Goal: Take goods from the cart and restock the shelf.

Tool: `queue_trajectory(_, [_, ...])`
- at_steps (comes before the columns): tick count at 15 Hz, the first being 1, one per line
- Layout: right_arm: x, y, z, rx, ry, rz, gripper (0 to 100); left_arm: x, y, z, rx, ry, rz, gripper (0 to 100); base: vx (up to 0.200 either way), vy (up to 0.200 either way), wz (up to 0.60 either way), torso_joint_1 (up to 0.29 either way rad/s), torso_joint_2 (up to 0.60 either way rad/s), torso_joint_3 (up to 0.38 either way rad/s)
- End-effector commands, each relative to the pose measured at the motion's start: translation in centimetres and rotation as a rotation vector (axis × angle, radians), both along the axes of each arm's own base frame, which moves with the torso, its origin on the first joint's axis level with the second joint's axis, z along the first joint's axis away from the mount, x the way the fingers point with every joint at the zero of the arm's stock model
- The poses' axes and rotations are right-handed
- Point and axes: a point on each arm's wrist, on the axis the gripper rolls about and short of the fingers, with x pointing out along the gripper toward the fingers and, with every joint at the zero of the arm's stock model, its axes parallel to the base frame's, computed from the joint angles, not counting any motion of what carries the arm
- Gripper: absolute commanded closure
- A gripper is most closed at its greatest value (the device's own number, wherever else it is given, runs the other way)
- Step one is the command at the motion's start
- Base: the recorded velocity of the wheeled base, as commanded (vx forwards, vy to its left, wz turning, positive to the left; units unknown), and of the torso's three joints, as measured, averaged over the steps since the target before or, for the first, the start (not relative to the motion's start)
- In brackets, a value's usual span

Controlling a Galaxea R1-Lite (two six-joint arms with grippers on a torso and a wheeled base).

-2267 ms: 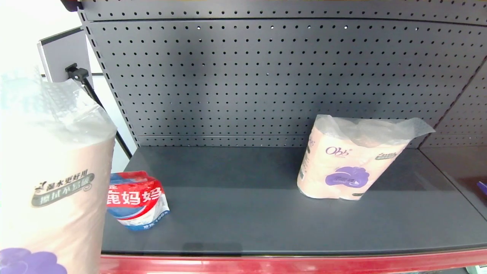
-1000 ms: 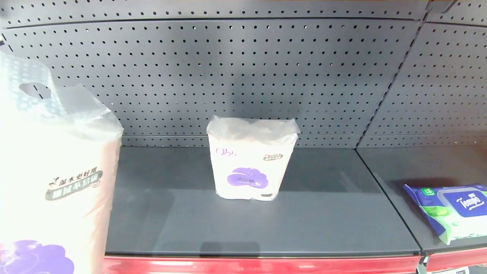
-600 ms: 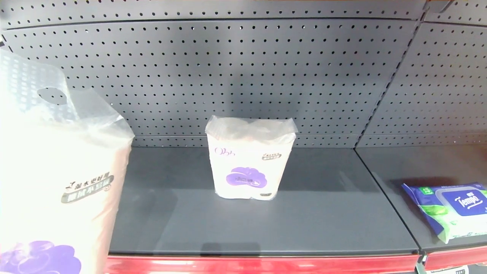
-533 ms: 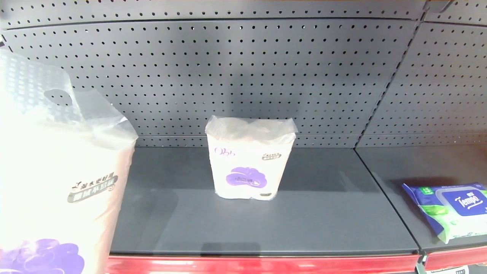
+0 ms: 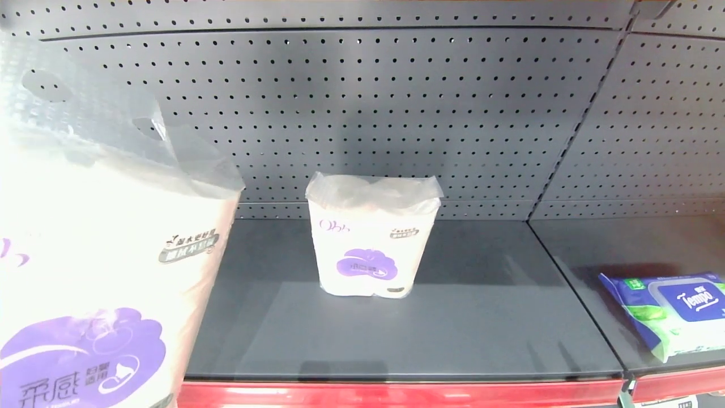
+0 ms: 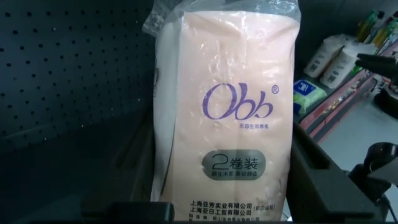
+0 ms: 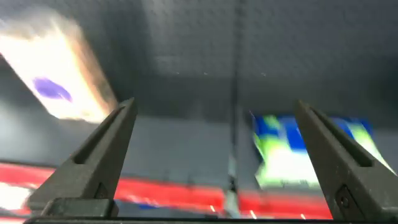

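Observation:
A tall pink pack of toilet paper [image 5: 102, 272] with a purple label hangs close in front of the head camera at the left, before the shelf's front edge. My left gripper [image 6: 224, 193] is shut on this pack [image 6: 227, 112], with a dark finger [image 6: 314, 171] against each side. A matching pack [image 5: 371, 235] stands upright in the middle of the dark grey shelf board [image 5: 481, 317]. My right gripper [image 7: 214, 155] is open with nothing between its fingers, and it faces the shelf between that standing pack [image 7: 56, 74] and a wipes pack [image 7: 305, 149].
A blue and green wipes pack [image 5: 674, 311] lies on the neighbouring shelf board to the right. A perforated back panel [image 5: 396, 113] closes the rear. A red strip [image 5: 396, 394] runs along the shelf's front edge. Bare board lies left and right of the standing pack.
The head camera swung right early on, taking a red and white bag out of view. Since then the held pack has moved right, closer to the shelf.

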Motion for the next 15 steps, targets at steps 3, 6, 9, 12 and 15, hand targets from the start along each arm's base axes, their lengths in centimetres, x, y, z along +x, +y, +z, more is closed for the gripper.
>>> queue_trajectory(3, [16.7,5.3,1.8,-0.011,0.261,0.356,0,1.7,-0.6,0.8,0.009,0.029,0.008,100,0.000,0.000,0.00,0.000,0.00,0.000])
queue_trajectory(6, [21.1,8.3,-0.5,-0.076,0.238,0.621,0,2.3,-0.9,0.7,0.003,0.064,0.013,100,0.000,0.000,0.00,0.000,0.00,0.000])
queue_trajectory(9, [22.4,11.0,-1.2,-0.092,0.262,0.719,0,2.1,-0.8,1.1,-0.010,0.048,0.018,100,0.000,0.000,0.00,0.000,0.00,0.000])
queue_trajectory(12, [23.5,12.2,-1.8,-0.087,0.280,0.797,0,1.8,-0.6,1.1,-0.012,0.040,0.021,100,0.000,0.000,0.00,0.000,0.00,0.000])
queue_trajectory(15, [23.7,12.0,-2.1,-0.087,0.283,0.816,0,1.9,-0.7,1.1,-0.011,0.041,0.018,100,0.000,0.000,0.00,0.000,0.00,0.000])
